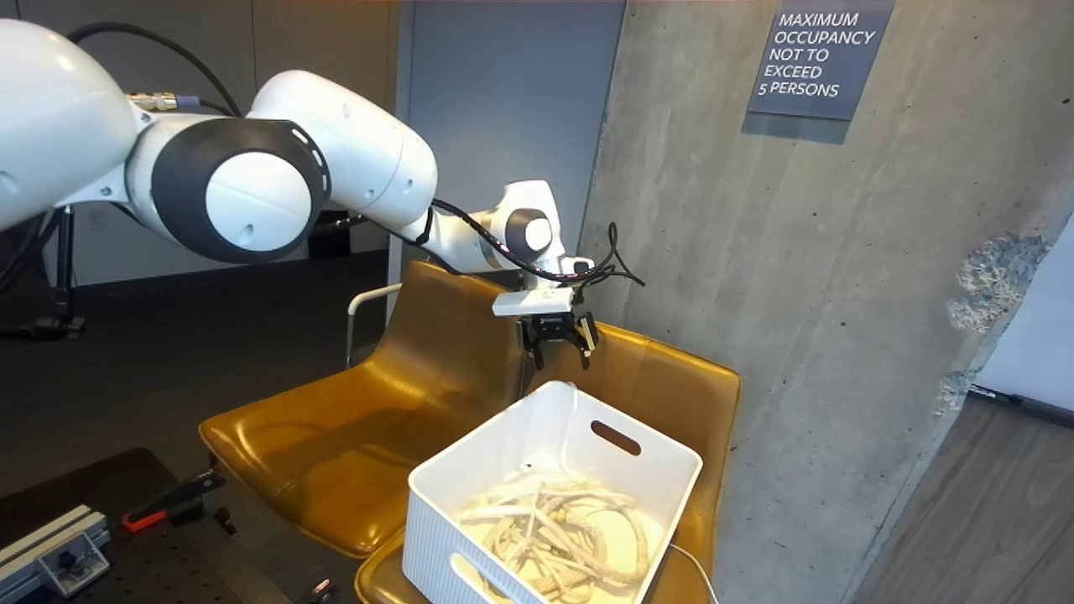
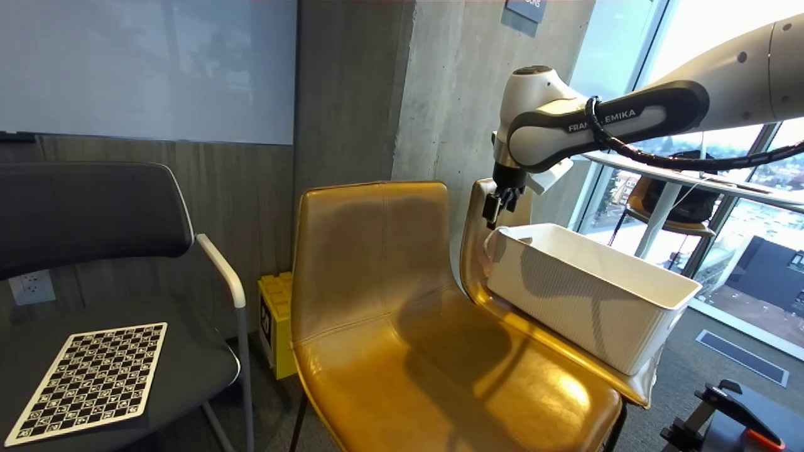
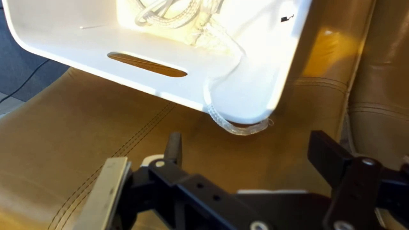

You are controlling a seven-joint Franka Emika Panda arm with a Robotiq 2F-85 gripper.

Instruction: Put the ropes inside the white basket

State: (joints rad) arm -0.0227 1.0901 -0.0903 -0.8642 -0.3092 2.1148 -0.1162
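The white basket [image 1: 512,440] stands on a tan chair seat; it also shows in an exterior view [image 2: 565,295] and the wrist view [image 3: 80,40]. The cream ropes [image 1: 554,537] lie in a loose tangle on its floor. In the wrist view one strand of the ropes [image 3: 236,128] climbs the inner wall and hangs over the rim near a corner, its end outside. In an exterior view the basket's wall hides the tangle. My gripper [image 1: 560,356] is open and empty above the chair back side of the basket; in the wrist view its fingers [image 3: 244,143] are wide apart, touching nothing.
A second tan chair [image 2: 377,263] stands beside the basket's chair. A concrete wall [image 1: 822,294] rises close behind. A thin white cord [image 1: 698,570] hangs outside the basket. A dark chair [image 2: 144,295] holds a checkered board [image 2: 94,376]. Tools [image 1: 172,499] lie at the near left.
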